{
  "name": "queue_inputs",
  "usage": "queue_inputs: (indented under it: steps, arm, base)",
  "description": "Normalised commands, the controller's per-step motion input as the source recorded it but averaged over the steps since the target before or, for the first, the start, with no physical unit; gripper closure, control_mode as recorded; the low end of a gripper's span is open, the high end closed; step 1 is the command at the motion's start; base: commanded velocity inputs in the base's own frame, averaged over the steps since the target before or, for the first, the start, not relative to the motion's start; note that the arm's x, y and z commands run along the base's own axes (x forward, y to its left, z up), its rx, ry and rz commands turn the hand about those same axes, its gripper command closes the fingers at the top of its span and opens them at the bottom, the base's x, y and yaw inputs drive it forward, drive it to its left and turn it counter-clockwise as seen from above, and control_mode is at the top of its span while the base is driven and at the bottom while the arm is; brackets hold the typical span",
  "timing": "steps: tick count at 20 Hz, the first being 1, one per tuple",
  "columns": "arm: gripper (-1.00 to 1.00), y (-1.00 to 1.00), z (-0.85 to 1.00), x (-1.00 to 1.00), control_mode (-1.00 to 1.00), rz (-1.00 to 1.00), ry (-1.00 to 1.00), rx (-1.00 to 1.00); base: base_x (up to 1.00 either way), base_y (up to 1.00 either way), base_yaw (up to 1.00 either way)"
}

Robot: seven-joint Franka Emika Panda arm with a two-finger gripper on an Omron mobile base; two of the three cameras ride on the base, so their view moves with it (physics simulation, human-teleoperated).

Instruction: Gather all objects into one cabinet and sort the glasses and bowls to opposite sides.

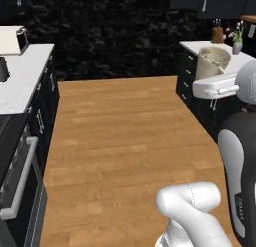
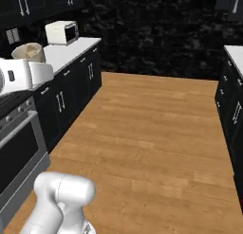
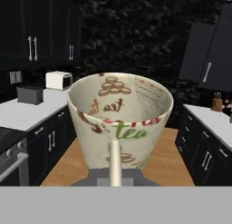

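1. The beige cup (image 3: 120, 121), printed with tea lettering, sits upright in the claw (image 3: 115, 166), which is closed on its handle.
2. It is held high above the wooden floor (image 1: 125, 141), in the aisle.
3. A white worktop (image 1: 25, 76) runs along the left; another worktop (image 1: 200, 45) stands far right.
4. A microwave (image 2: 61, 32) rests on the left worktop.

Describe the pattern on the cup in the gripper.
Cream cup printed with brown, red and green lettering, including "tea"; clearest in the hand view.

One beige cup (image 3: 120, 123), one microwave (image 2: 62, 32), one toaster (image 3: 30, 94), one knife block (image 1: 217, 34).
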Motion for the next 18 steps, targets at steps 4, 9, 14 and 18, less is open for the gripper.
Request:
queue_inputs:
  steps: [4, 9, 14, 18]
  arm:
    - [1.0, 0.0, 0.0, 0.0, 1.0, 0.0, 0.0, 0.0]
    - [1.0, 0.0, 0.0, 0.0, 1.0, 0.0, 0.0, 0.0]
    - [1.0, 0.0, 0.0, 0.0, 1.0, 0.0, 0.0, 0.0]
    - [1.0, 0.0, 0.0, 0.0, 1.0, 0.0, 0.0, 0.0]
  base:
    - [1.0, 0.0, -0.05]
    - [1.0, 0.0, 0.04]
    - [1.0, 0.0, 0.01]
    - [1.0, 0.0, 0.0]
